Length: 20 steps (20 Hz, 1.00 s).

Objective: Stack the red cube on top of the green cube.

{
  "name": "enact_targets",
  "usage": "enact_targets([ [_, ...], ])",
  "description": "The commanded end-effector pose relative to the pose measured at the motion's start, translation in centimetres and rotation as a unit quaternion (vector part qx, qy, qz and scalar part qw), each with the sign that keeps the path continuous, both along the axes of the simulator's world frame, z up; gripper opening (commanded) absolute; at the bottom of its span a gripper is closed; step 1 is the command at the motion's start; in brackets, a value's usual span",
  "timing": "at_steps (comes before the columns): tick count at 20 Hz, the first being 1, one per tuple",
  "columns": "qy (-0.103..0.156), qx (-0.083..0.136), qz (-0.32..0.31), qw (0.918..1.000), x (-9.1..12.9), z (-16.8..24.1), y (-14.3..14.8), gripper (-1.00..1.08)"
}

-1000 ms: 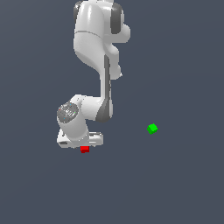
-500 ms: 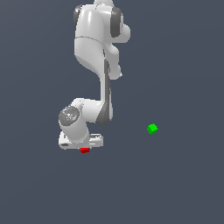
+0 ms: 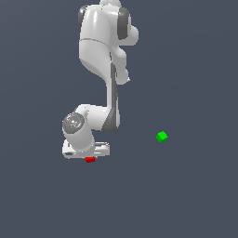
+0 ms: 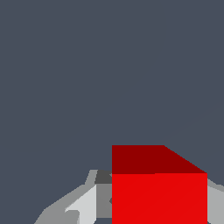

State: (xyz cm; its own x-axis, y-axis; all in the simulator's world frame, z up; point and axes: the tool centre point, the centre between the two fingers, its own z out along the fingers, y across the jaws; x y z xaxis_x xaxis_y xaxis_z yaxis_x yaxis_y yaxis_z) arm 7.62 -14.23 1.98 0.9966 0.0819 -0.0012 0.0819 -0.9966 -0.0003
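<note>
The red cube (image 3: pixel 89 159) lies on the dark grey floor at the exterior view's lower left. My white gripper (image 3: pixel 89 155) stands straight down over it, with the hand just above the cube. In the wrist view the red cube (image 4: pixel 159 192) fills the space between my fingers (image 4: pixel 83 205), which press against both of its sides. The cube still rests on the floor. The green cube (image 3: pixel 161 136) sits alone on the floor, well off to the exterior view's right and a little farther back.
The floor (image 3: pixel 186 195) is plain dark grey with no other objects. The arm's white body (image 3: pixel 104 42) rises above and behind the gripper.
The wrist sank a little onto the red cube, then stopped. Neither cube has moved.
</note>
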Motion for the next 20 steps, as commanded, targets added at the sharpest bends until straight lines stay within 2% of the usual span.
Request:
enact_targets([
  [1, -0.001, 0.0, 0.0, 1.0, 0.0, 0.3, 0.0, -1.0],
  [6, -0.001, 0.0, 0.0, 1.0, -0.1, 2.1, 0.0, -1.0],
  [15, -0.001, 0.0, 0.0, 1.0, -0.1, 8.3, 0.0, -1.0],
  [20, -0.001, 0.0, 0.0, 1.0, 0.0, 9.9, 0.0, -1.0],
])
